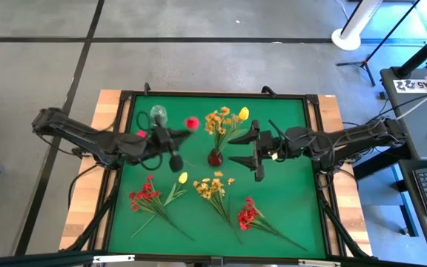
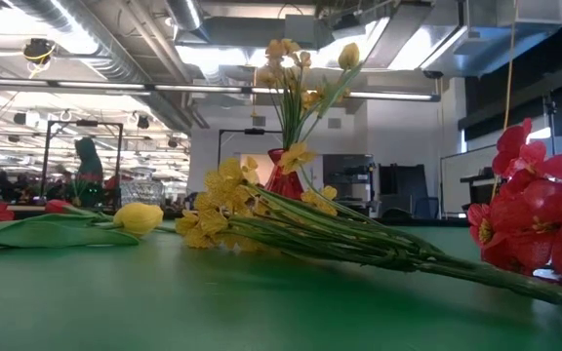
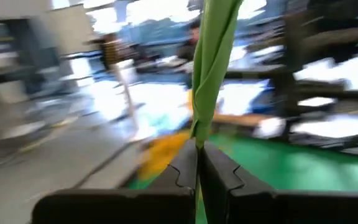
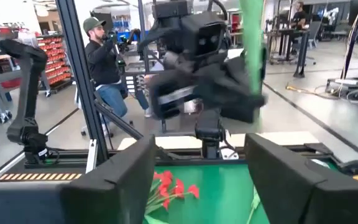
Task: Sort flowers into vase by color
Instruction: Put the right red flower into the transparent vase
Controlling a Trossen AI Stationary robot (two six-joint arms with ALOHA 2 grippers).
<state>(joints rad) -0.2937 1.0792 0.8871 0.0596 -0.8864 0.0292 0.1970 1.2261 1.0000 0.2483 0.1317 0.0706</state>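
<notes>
1. While the green mat [image 1: 288,215] lay beneath both claws, red and yellow flowers [image 1: 217,189] rested below them.
2. Right gripper [image 1: 245,150] stood wide beside the red vase [image 1: 215,157].
3. Left gripper [image 1: 170,147] pinched a green stem [image 3: 211,68], seemingly the red tulip [image 1: 191,123].

We see even, bright light on the green surface [image 1: 288,215] from above, with only faint, soft shadows under the arms. In the low view the ceiling lights [image 2: 398,44] glare white and the red blossoms [image 2: 535,210] nearest the lens are soft. The left wrist view is heavily smeared, so the room behind the green stem [image 3: 213,62] is perhaps unreadable. The right wrist view blurs the other arm [image 4: 197,56], while the person [image 4: 104,59] behind stays fairly crisp.
</notes>
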